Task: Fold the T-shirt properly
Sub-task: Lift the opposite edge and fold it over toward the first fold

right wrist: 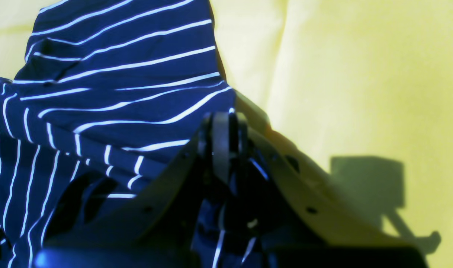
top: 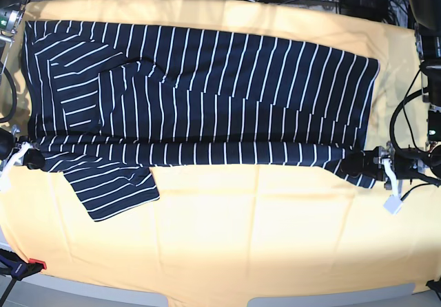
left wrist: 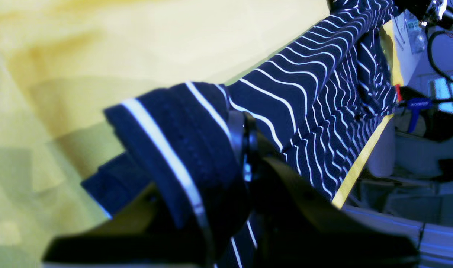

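T-shirt (top: 227, 80) between both pincers' tips

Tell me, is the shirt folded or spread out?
Partly folded: the shirt lies broad across the table, but its near edge is doubled into a long roll, with one flap sticking out beyond.

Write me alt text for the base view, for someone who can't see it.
A dark striped T-shirt lies spread on a pale yellow cloth, the left gripper and right gripper pinching its near edge at opposite ends. A sleeve sticks out near the right gripper.
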You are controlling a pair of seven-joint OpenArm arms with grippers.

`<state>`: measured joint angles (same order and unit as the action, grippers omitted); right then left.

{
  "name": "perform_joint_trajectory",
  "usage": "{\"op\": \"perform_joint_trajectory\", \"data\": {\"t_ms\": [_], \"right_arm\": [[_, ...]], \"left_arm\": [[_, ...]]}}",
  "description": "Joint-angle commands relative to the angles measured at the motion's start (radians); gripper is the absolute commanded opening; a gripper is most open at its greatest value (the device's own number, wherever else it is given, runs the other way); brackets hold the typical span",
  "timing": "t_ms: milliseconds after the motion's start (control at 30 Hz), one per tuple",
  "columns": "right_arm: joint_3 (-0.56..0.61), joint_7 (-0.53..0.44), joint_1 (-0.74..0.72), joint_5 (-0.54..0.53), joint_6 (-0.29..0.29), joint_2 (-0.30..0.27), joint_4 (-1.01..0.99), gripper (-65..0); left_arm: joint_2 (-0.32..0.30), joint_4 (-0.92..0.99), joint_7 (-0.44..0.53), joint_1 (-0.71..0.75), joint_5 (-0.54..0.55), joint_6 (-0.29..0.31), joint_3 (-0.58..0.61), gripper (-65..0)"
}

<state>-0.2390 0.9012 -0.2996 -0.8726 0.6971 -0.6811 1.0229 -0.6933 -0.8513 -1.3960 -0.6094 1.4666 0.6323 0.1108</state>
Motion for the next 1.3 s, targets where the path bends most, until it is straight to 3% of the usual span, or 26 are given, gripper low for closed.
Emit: {"op": "perform_joint_trajectory", "data": {"t_ms": [0, 367, 533, 700, 1133, 1167, 1267], "right_arm": [[-0.008, -0.016, -0.024, -0.018, 0.001, -0.031, 0.018, -65.0], [-0.008, -0.017, -0.025, -0.018, 0.001, -0.031, 0.018, -65.0], [-0.008, -0.017, -0.024, -0.018, 0.001, -0.031, 0.018, -65.0], [-0.008, -0.017, -0.024, -0.018, 0.001, -0.031, 0.018, -65.0], [-0.008, -0.006, -0.025, -0.018, 0.001, -0.033, 0.018, -65.0], [-0.008, -0.006, -0.026, -0.018, 0.001, -0.034, 0.018, -63.7], [-0.008, -0.003, -0.03, -0.018, 0.001, -0.034, 0.018, -38.7]], "left_arm": [[-0.022, -0.018, 0.0, -0.029, 0.017, -0.01, -0.008, -65.0], [-0.039, -0.199, 0.0, 0.113, 0.017, -0.004, -0.006, -65.0], [-0.111, -0.38, 0.0, 0.171, 0.017, 0.004, -0.007, -65.0], [-0.161, -0.436, 0.0, 0.182, 0.017, 0.02, -0.007, -65.0], [-0.141, -0.436, 0.0, 0.306, 0.017, 0.066, -0.006, -65.0], [-0.142, -0.436, 0.0, 0.319, 0.017, 0.066, -0.006, -60.7], [-0.142, -0.436, 0.0, 0.35, -0.028, 0.066, -0.006, -41.1]]}}
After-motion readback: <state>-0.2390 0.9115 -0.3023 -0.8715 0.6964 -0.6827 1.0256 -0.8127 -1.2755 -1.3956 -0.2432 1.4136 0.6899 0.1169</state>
